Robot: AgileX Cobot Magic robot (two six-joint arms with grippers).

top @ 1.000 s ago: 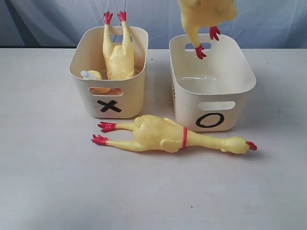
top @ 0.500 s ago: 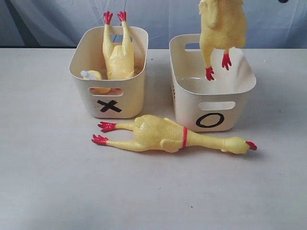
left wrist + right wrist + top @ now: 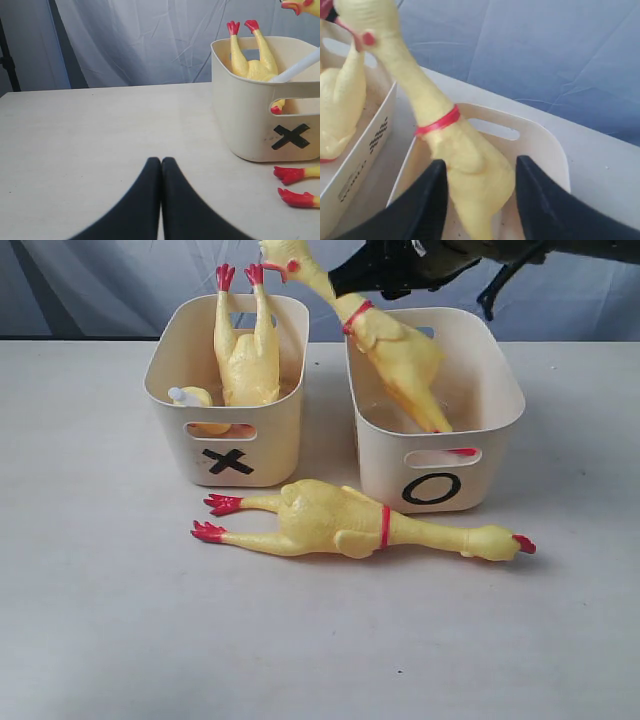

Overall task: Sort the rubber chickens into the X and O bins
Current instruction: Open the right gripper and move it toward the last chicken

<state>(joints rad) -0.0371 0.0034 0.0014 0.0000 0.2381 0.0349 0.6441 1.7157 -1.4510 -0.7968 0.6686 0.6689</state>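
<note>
The right gripper (image 3: pixel 480 161) had its two black fingers (image 3: pixel 432 200) partly open, with the released chicken (image 3: pixel 475 172) beyond them. Neither finger pressed against the yellow body, so it was not grasping that bird. In the exterior view the dark right arm (image 3: pixel 420 262) reached in from the upper right of the frame. The released chicken slanted across the O bin (image 3: pixel 500 390). Its head poked up at the top centre, past the bin's rear left corner, and its red neck band (image 3: pixel 355 314) sat just above the rim. Its legs ran down inside toward the front wall, where a bit of red foot showed at the slot handle above the black O (image 3: pixel 432 489).

The left gripper (image 3: pixel 161 162) was clenched, its fingers pressed together with nothing between them, low over the bare table (image 3: pixel 90 130) and off to one side of the X bin (image 3: pixel 250 120).

In the exterior view the X bin stood left of centre, just beside the O bin with a narrow gap between them. The upended chicken (image 3: pixel 248 355) lay in it with its red feet propped on the rear rim, and a white squeaker tube (image 3: pixel 184 395) showed near the front left corner. The lying chicken (image 3: pixel 340 522) stretched across the middle of the frame, close in front of both bins, with its feet to the left and its red beak to the right.
</note>
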